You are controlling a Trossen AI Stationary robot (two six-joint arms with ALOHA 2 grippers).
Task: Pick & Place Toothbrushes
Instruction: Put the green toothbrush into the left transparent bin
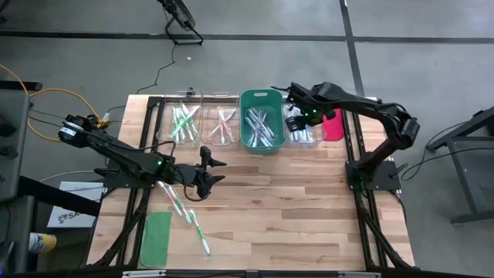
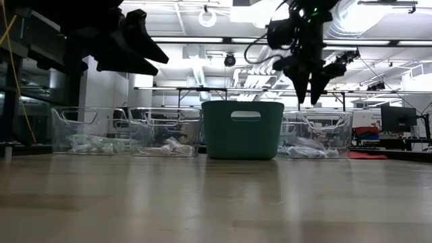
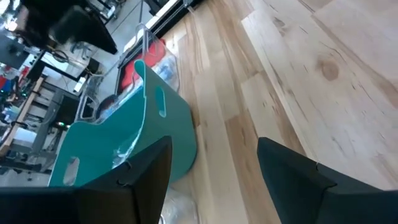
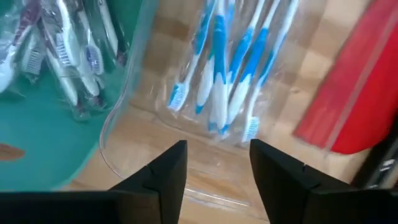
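Observation:
My left gripper (image 1: 214, 173) (image 3: 214, 155) hovers open and empty over the bare middle of the table, pointing right across the table. My right gripper (image 1: 296, 117) (image 4: 217, 152) hangs open and empty, fingers down, over the clear bin (image 1: 302, 130) of blue toothbrushes (image 4: 224, 68). The teal bin holds several wrapped toothbrushes (image 4: 68, 50). Two more clear bins hold green toothbrushes (image 1: 183, 120) and pink ones (image 1: 223, 123). Green-accented toothbrushes (image 1: 176, 199) (image 1: 200, 233) lie flat on the table near the left arm.
A red lid (image 1: 332, 124) (image 4: 354, 93) lies flat right of the blue bin. A green lid (image 1: 157, 238) lies at the near left corner. In the low view the row of bins (image 2: 243, 129) stands along the far side. Bare wood (image 1: 309, 208) spans the near right.

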